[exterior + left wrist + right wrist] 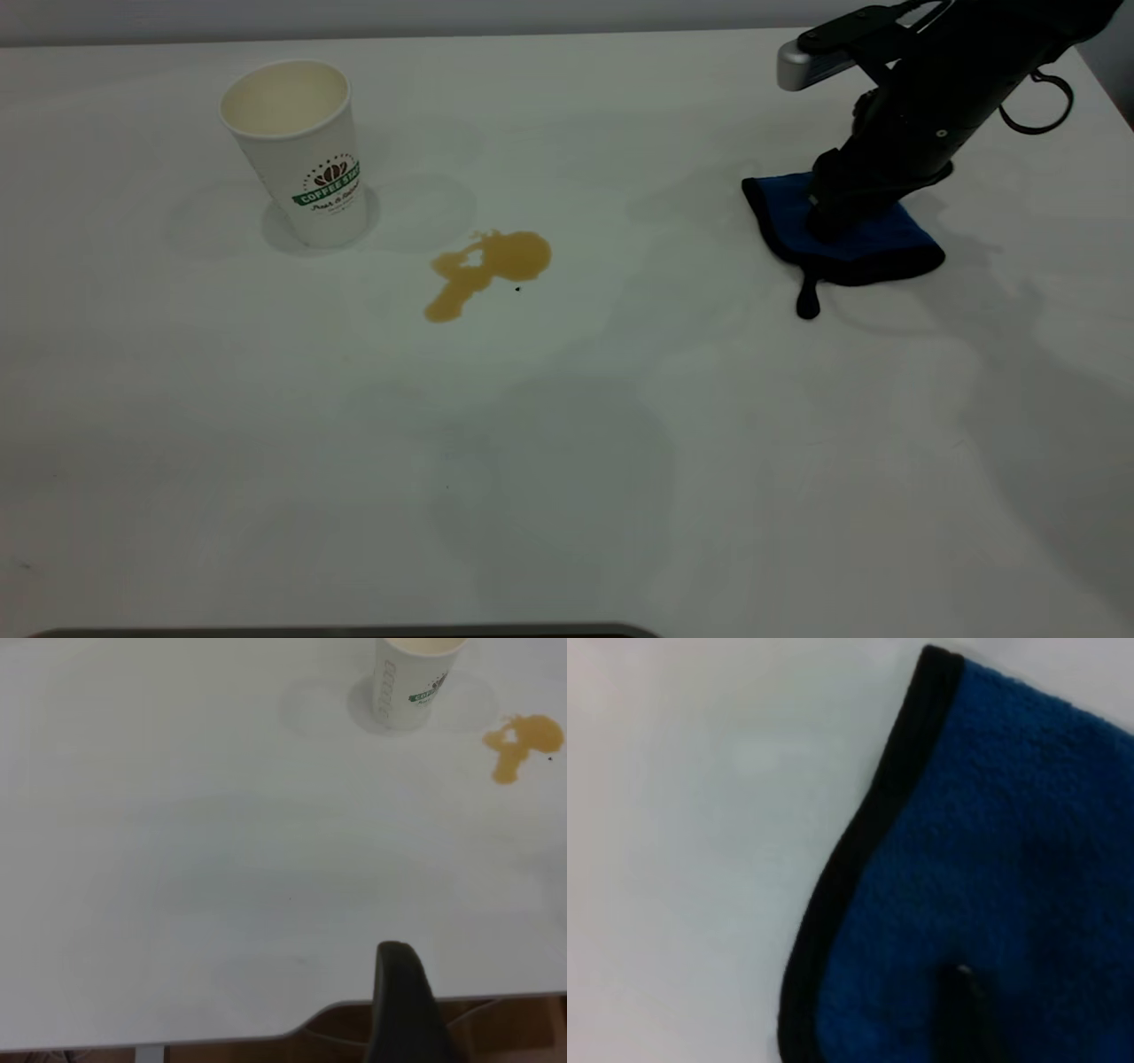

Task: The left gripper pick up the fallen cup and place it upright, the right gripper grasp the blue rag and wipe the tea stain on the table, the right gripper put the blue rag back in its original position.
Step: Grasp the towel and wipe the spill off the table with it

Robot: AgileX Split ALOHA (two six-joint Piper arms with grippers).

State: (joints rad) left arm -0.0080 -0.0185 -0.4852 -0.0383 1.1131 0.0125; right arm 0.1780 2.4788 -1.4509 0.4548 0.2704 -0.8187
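The fingers of the right gripper (824,221), down on the blue rag (877,244) at the far right of the table (567,443): still apart, not yet clamped. Seems to be the grasping step, with the cup (306,151) already upright at the left, the tea stain (487,266) near it unwiped, the left gripper (399,1001) idle at the table's edge. Next, probably: pinch a fold firmly, lift, carry leftward to the stain.

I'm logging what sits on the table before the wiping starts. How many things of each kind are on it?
Cup: 1, standing upright
Tea stain: 1
Blue rag: 1, with the right gripper down on it
Total: 3 things on the table
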